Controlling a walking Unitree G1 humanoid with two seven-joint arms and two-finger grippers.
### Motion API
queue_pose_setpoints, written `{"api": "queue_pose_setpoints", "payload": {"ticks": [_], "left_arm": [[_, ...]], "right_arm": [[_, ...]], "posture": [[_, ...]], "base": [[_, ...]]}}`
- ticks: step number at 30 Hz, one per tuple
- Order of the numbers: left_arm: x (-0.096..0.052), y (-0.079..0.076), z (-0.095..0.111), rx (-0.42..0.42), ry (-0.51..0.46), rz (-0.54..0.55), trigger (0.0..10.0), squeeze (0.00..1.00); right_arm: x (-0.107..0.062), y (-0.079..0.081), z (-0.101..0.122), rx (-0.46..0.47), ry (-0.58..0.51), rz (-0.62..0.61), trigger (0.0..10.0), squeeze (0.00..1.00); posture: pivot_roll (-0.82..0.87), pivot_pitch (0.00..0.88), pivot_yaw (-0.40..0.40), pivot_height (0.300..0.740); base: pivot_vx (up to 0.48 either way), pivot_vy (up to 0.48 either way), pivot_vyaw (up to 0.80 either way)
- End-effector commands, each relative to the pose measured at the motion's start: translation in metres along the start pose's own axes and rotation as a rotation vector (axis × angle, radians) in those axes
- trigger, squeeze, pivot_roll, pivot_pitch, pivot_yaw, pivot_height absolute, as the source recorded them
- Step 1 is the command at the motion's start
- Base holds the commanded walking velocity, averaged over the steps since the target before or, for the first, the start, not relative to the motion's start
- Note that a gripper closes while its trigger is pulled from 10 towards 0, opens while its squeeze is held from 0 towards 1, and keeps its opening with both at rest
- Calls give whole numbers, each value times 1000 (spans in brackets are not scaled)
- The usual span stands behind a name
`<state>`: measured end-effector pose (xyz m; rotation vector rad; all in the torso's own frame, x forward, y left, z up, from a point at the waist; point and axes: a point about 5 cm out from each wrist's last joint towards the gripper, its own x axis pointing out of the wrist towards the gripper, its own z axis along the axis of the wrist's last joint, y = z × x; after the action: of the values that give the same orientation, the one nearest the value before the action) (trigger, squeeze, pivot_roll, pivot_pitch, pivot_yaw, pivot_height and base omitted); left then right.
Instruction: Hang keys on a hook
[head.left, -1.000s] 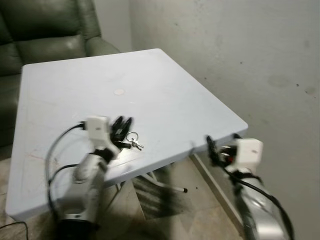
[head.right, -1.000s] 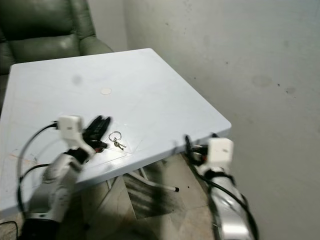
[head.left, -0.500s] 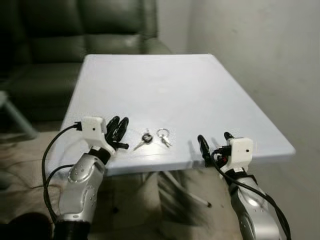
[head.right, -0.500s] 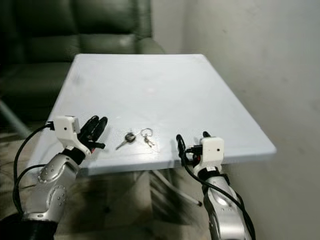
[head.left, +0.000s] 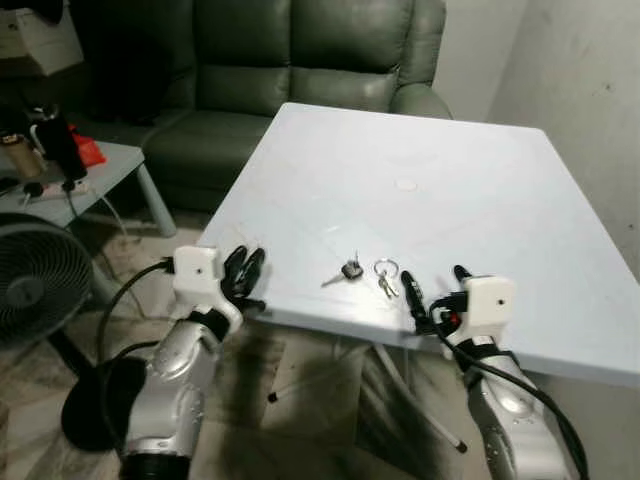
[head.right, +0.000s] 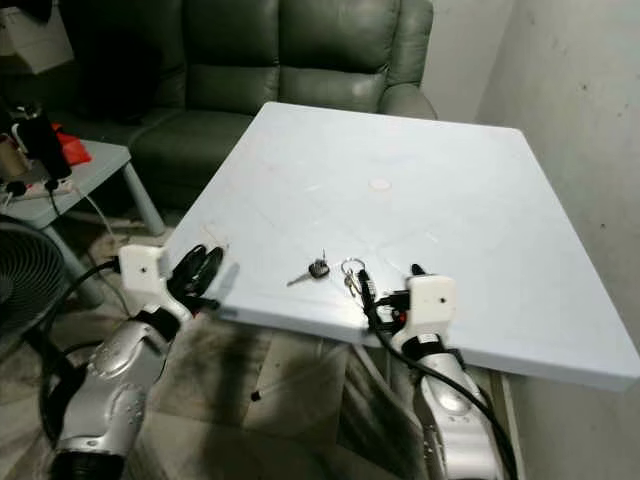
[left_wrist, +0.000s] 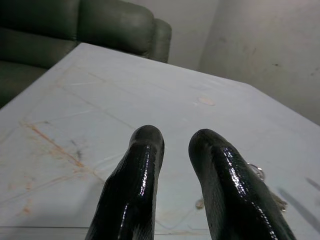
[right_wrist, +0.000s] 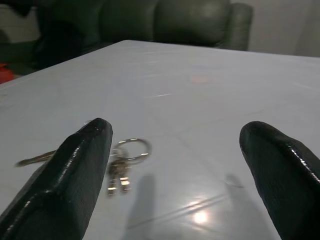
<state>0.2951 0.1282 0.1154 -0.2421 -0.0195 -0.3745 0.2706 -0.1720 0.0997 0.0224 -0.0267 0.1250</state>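
White plastic, faintly scuffed, makes up the square folding table (head.left: 480, 180) that I see across the middle of the head views. Behind it at the top of the frame stands a dark green leather sofa (head.left: 300, 50). At the left edge I can make out a small grey side table (head.left: 75, 185) with clutter and a black floor fan (head.left: 35, 290). A pale plastered wall (head.left: 590, 60) runs down the right.

On the table, near its front edge at lower centre, lie a black-headed key and, apart from it, a small bunch of metal keys on a ring (head.left: 368, 271). The two sit side by side, the black-headed key's blade pointing lower left, the ring and smaller keys at the right end.

My right gripper (head.left: 437, 290) hovers just beside the ring, fingers spread wide, empty. My left gripper (head.left: 244, 272) sits at the table's front left corner, fingers nearly together, holding nothing.
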Motion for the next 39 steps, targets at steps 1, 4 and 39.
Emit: {"api": "queue_pose_setpoints", "payload": {"ticks": [1, 4, 39], "left_arm": [[0, 7, 7, 19, -18, 23, 10000, 0], [-1, 8, 7, 17, -14, 34, 10000, 0], [1, 10, 7, 18, -5, 47, 10000, 0]], "right_arm": [[3, 4, 2, 10, -6, 11, 10000, 0], [3, 4, 2, 10, -6, 14, 10000, 0], [2, 8, -1, -15, 7, 39, 10000, 0]], "posture": [[-70, 0, -46, 740], [-66, 1, -48, 740], [-65, 7, -46, 740]], "base": [[0, 0, 0], [0, 0, 0], [0, 0, 0]]}}
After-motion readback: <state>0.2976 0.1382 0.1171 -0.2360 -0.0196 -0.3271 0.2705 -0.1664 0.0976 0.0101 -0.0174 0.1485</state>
